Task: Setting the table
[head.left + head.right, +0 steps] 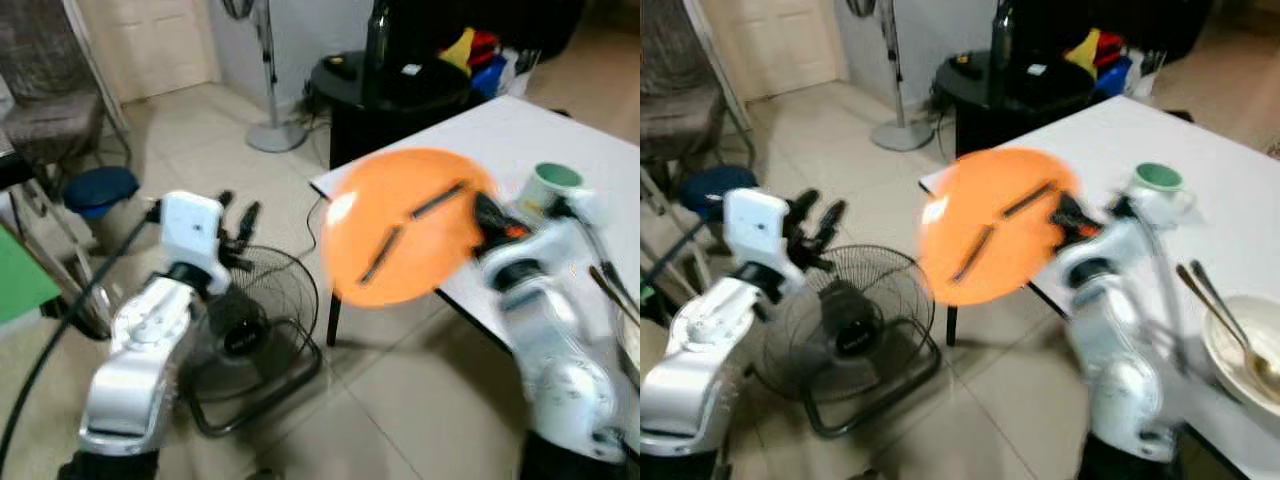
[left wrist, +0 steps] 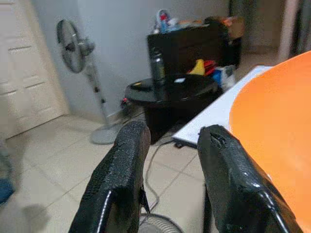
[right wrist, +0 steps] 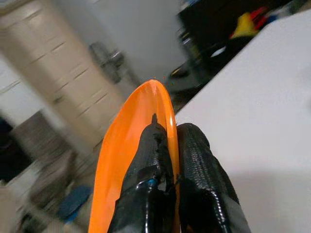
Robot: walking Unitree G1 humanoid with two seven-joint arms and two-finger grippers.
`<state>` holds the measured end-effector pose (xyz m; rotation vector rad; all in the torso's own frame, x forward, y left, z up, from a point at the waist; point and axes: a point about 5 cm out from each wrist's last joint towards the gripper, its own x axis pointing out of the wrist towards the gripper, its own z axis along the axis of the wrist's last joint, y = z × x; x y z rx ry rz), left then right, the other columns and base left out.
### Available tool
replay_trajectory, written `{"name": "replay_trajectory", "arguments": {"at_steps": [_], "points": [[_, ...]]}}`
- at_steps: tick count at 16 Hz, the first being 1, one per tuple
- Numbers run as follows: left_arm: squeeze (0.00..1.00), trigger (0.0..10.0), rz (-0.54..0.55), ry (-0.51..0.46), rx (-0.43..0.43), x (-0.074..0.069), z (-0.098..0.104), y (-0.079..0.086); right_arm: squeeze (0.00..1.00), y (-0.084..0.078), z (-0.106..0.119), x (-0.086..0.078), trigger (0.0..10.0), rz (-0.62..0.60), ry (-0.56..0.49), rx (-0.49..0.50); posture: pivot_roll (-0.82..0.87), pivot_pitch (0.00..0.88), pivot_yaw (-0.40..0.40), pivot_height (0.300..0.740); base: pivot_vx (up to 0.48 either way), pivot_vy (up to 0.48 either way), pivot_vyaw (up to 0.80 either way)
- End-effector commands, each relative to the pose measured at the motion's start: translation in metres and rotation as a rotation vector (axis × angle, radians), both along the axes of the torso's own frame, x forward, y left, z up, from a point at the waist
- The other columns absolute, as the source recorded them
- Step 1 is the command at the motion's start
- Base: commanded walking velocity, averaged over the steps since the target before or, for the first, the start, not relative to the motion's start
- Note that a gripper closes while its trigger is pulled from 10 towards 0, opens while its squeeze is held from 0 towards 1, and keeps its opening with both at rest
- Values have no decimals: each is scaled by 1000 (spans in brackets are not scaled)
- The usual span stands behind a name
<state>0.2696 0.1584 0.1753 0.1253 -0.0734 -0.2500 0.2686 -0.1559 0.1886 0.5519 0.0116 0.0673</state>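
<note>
We find the right gripper [image 3: 167,145] clamped on the rim of the orange plate [image 1: 405,225], held tilted in the air over the corner of the white table [image 1: 520,135]. The left gripper [image 2: 170,160] hangs released above the floor fan [image 1: 245,325]. On the table we note a green cup [image 1: 1158,182] and a bowl [image 1: 1240,350] with spoons.

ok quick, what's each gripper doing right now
left gripper: open, holding nothing.
right gripper: shut on the orange plate, at the white table edge.

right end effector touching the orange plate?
Touching. The right wrist view shows the right end effector clamped on the orange plate, its rim pinched between both fingers.
</note>
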Motion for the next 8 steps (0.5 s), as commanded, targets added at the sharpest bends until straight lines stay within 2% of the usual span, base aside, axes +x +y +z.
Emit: {"name": "replay_trajectory", "arguments": {"at_steps": [1, 2, 8], "points": [[0, 10000, -25, -7, -5, 1, 2, -6, 0, -9, 10, -1, 10000, -35, -48, -10, 62, 0, 36, 740, 326, 0, 0], [0, 10000, -27, -8, -5, 1, 2, -6, 0, -9, 10, -1, 10000, -31, -49, -15, 64, 0, 35, 740, 334, 0, -400], [0, 10000, -32, -7, -6, 1, 1, -5, 0, -7, 12, -2, 10000, -21, -62, -24, 60, 0, 34, 740, 341, 0, -800]]}}
